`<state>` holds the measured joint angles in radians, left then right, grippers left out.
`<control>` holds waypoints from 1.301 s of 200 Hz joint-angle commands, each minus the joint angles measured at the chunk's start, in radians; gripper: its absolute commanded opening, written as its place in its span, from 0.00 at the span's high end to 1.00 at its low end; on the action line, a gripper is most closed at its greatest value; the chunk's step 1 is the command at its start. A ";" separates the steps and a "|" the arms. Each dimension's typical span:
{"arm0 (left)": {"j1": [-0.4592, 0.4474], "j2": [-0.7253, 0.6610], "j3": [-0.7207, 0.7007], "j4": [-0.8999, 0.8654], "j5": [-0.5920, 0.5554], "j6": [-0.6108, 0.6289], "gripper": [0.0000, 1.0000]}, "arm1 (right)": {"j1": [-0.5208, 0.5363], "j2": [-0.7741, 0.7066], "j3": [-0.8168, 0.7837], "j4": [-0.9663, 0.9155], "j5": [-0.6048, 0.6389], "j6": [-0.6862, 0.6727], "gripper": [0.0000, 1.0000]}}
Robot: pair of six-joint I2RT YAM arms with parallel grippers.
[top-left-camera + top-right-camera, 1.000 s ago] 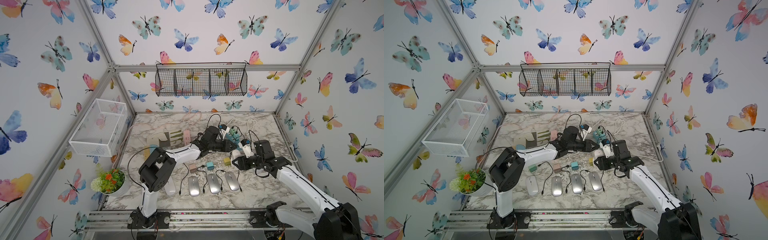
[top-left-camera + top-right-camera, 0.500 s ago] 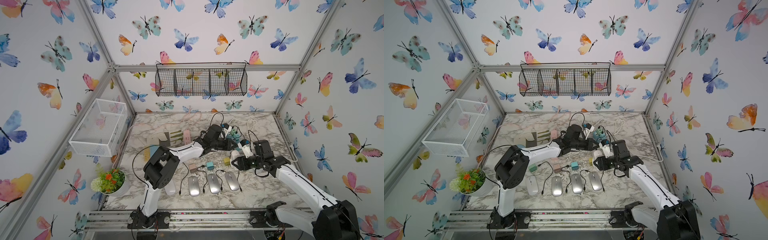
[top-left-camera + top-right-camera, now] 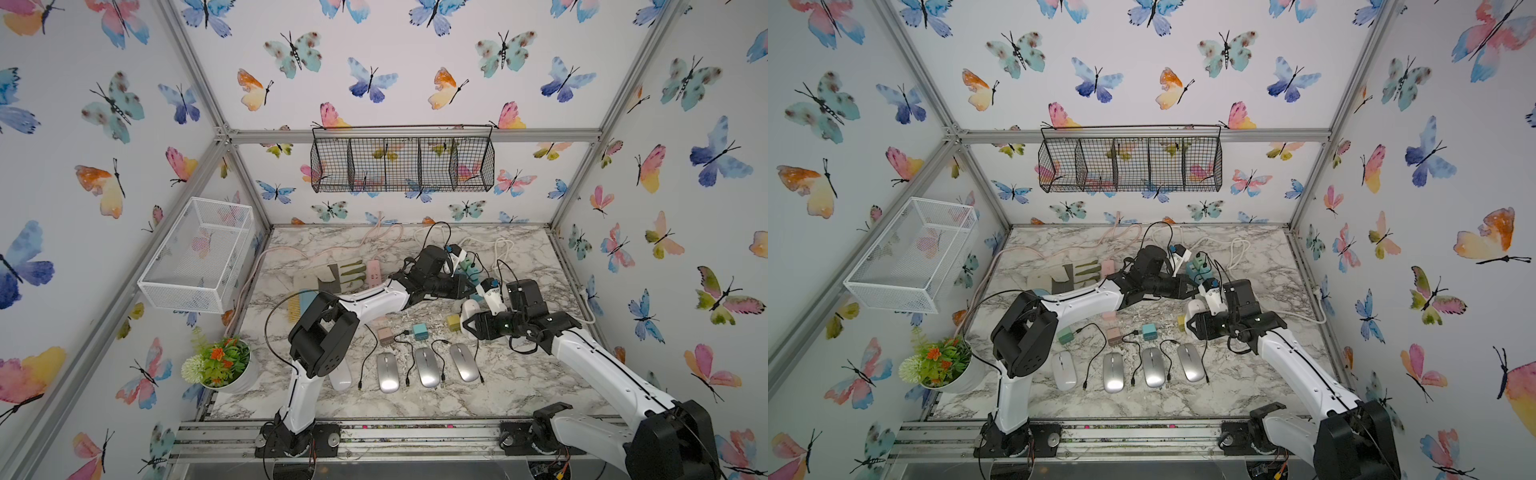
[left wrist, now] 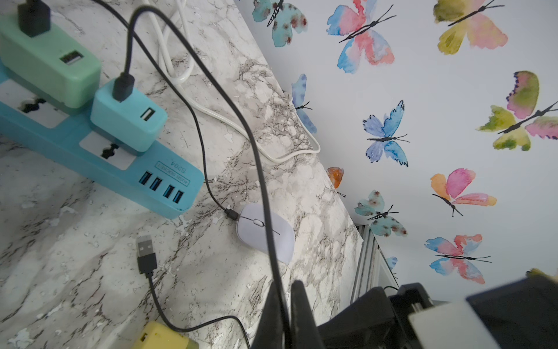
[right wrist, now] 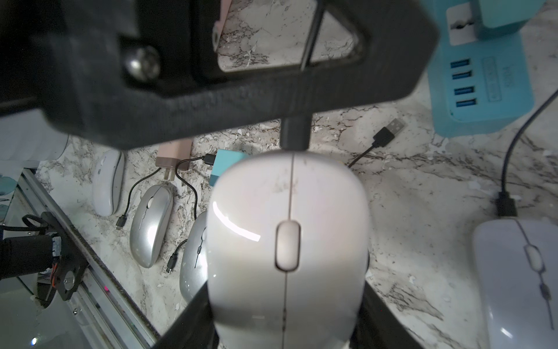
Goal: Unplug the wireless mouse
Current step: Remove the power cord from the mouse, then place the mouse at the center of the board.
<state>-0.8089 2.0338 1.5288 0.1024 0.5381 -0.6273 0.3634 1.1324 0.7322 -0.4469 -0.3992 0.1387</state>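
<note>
White marble-patterned tabletop (image 3: 519, 374) with two robot arms meeting near its middle. The right gripper (image 5: 283, 317) clasps a glossy white oval wireless mouse (image 5: 287, 241) by its sides, holding it above the table, close to a long blue plastic power strip (image 4: 90, 157). A thin black charging cable (image 4: 259, 169) is plugged into the mouse's front end. The left gripper (image 4: 285, 290) is pinched closed on that cable, right next to the black plug (image 5: 296, 133). A second pale mouse (image 4: 265, 232) lies on the table with its own cable attached. Three silver mice (image 3: 427, 368) lie in a row nearer the front edge.
</note>
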 commanded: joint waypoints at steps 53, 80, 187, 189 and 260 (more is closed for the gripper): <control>0.040 0.049 0.101 0.041 0.035 -0.047 1.00 | 0.006 0.009 0.006 -0.134 -0.086 0.028 0.99; 0.040 0.041 0.089 0.043 0.036 -0.044 1.00 | 0.005 0.012 0.027 -0.171 -0.008 0.061 0.99; 0.046 -0.060 -0.036 0.074 0.041 -0.035 1.00 | 0.006 0.205 0.057 -0.414 0.362 0.239 0.95; 0.046 -0.065 -0.038 0.075 0.042 -0.035 1.00 | 0.006 0.211 0.055 -0.410 0.359 0.238 0.95; 0.047 -0.093 -0.102 0.095 0.052 -0.040 1.00 | 0.006 0.294 0.030 -0.336 0.329 0.217 0.79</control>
<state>-0.7654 1.9709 1.4399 0.1722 0.5648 -0.6704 0.3664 1.4090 0.7731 -0.8127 -0.0666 0.3584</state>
